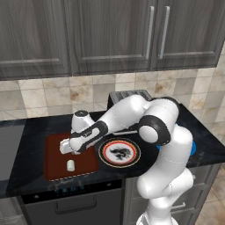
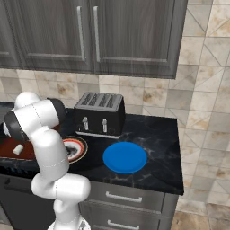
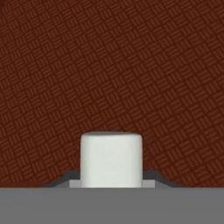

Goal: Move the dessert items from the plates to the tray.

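White arm (image 1: 132,115) reaching left, pincer (image 1: 66,147) closed, pointing down

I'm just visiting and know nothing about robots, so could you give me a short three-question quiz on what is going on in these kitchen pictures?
1. True or false: one marshmallow already lies on the tray.
2. What does the gripper hold? A) a spoon B) a second marshmallow C) nothing
3. Which plate stands nearer the tray: the blue plate or the red-rimmed plate?

Key
1. True; it lies on the tray's front part.
2. B; the gripper is closed on it above the tray.
3. The red-rimmed plate; the blue one lies further right, in front of the toaster.
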